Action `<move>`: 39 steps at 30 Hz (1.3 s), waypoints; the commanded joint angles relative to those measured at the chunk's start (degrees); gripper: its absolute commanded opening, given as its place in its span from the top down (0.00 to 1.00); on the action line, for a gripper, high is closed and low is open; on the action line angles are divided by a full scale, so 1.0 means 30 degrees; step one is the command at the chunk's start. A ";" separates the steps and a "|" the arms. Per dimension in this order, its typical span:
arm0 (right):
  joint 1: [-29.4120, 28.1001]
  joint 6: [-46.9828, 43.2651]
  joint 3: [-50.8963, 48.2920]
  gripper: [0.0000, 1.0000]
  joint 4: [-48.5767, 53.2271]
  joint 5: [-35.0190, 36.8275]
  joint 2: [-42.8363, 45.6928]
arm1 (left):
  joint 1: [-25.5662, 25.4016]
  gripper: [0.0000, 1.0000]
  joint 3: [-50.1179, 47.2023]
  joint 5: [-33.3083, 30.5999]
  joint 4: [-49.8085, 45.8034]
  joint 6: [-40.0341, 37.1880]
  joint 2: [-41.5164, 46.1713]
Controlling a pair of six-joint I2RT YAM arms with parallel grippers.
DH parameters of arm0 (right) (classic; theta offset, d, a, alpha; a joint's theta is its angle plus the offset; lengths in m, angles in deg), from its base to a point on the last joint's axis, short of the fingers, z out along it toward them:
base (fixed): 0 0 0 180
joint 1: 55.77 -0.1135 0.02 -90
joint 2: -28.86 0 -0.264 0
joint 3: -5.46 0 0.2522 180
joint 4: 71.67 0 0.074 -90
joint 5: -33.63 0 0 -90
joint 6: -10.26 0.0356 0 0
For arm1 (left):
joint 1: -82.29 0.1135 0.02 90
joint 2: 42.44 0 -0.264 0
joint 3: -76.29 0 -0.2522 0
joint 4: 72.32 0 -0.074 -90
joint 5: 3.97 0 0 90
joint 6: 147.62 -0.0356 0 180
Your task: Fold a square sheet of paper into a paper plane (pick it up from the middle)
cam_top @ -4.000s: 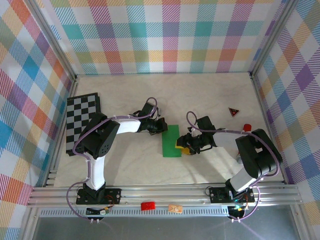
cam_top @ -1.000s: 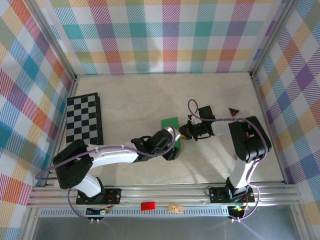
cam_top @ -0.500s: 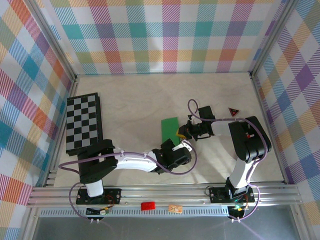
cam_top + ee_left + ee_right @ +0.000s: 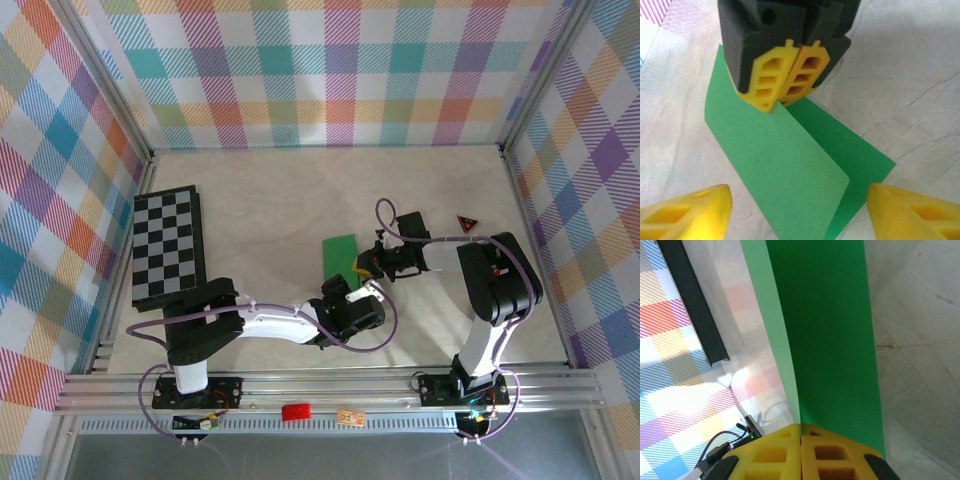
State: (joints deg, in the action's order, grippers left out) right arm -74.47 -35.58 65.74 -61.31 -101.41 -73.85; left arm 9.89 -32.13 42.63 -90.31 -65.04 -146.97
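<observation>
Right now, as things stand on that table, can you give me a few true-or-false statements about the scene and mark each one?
1. The right tool is clamped on an edge of the green paper. True.
2. The left tool is shut on the paper. False: it is open and holds nothing.
3. The paper is doubled over into two layers. True.
4. The paper lies on the chessboard. False: the board lies apart from the paper, not touching it.
</observation>
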 commanded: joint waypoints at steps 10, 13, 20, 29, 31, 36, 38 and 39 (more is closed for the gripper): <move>0.0127 -0.0036 0.0267 0.90 0.0085 -0.0103 0.0049 | -0.0152 0.49 0.0311 -0.0183 0.0674 -0.0472 -0.0123; 0.0130 -0.0014 0.0276 0.89 0.0109 -0.0045 0.0049 | -0.0138 0.55 0.0353 -0.0101 0.0674 -0.0456 -0.0147; 0.0128 0.0022 0.0434 0.84 0.0134 -0.0042 0.0060 | -0.0153 0.73 0.0404 0.0304 0.0589 -0.0311 -0.0143; 0.0844 -0.0848 0.0110 0.69 0.1427 0.1122 0.1794 | 0.0325 0.98 0.0441 0.1476 0.0155 0.1010 0.0224; 0.1238 -0.1190 -0.0287 0.66 0.2101 0.2108 0.2682 | 0.0748 1.00 0.0388 0.2633 0.0023 0.1542 0.0653; 0.2540 -0.1026 -0.1841 0.64 0.2534 0.3601 0.4753 | 0.2809 1.00 0.0189 0.8077 -0.0394 0.3716 0.1806; 0.2759 -0.1066 -0.2267 0.64 0.2688 0.3989 0.5366 | 0.3881 1.00 0.0022 1.0668 -0.0328 0.4723 0.2126; 0.2776 -0.1137 -0.2388 0.64 0.2758 0.4081 0.5531 | 0.4284 1.00 -0.0062 1.1672 -0.0191 0.5039 0.2219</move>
State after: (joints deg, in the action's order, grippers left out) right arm -66.49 -37.37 60.39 -55.78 -91.81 -58.82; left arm 19.73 -32.02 64.75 -90.46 -55.53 -143.00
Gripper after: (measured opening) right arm 0.360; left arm 0.058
